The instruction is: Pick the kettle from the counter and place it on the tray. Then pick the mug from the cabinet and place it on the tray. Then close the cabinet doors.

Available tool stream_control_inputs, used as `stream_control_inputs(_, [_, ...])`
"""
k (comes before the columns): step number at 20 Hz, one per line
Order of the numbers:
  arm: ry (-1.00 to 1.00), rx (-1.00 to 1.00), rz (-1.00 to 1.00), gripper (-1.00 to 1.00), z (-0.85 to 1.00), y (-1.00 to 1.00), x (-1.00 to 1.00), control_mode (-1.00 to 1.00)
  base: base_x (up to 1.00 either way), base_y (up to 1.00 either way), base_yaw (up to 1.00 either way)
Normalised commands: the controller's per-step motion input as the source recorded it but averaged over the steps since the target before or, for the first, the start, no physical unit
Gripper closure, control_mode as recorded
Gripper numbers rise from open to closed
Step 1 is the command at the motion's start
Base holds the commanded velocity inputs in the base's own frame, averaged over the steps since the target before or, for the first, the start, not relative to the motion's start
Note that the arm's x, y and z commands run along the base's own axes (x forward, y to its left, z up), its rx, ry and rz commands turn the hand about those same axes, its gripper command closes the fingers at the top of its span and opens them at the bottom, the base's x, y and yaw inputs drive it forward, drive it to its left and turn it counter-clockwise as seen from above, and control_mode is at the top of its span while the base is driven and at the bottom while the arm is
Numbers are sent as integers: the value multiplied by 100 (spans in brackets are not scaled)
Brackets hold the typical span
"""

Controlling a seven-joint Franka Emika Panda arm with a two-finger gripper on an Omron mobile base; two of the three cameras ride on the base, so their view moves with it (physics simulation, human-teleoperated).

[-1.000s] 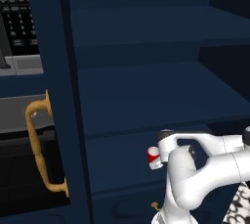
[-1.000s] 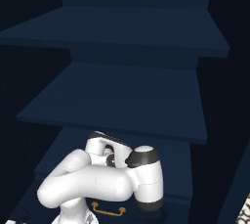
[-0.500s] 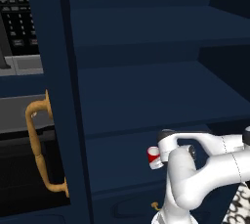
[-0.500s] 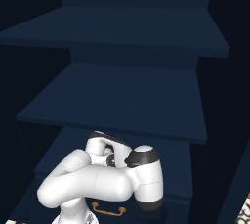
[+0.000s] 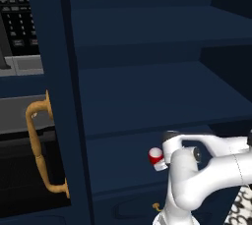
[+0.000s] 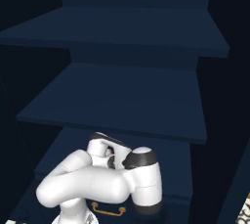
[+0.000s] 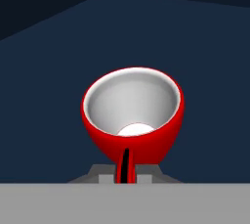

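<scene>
The mug is a small red cup with a white inside, its mouth turned toward the hand camera. Its thin handle runs down between the two fingertips of my gripper, which is shut on it. In the left base view the mug shows just left of the white hand, low over the bottom shelf of the cabinet. Whether it rests on the shelf I cannot tell. The left cabinet door stands open, with its curved gold handle. Kettle, tray and counter are out of view.
Dark blue shelves stack above the arm, which reaches into the lowest bay. A gold drawer handle lies below the arm. The black oven and microwave stand left of the open door.
The arm and the mug nearly keep their places in both base views; a slight shift of the hand and mug shows in the left one.
</scene>
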Motion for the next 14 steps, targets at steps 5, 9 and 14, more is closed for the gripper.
stream_control_inputs(5, [-13, 5, -15, 100, 0, -30, -27, -100, 0, 0, 0])
stream_control_inputs(9, [-8, 7, -22, 100, 4, -34, -34, -100, 0, 0, 0])
stream_control_inputs(14, [-11, 0, -14, 100, 27, -27, -36, -100, 0, 0, 0])
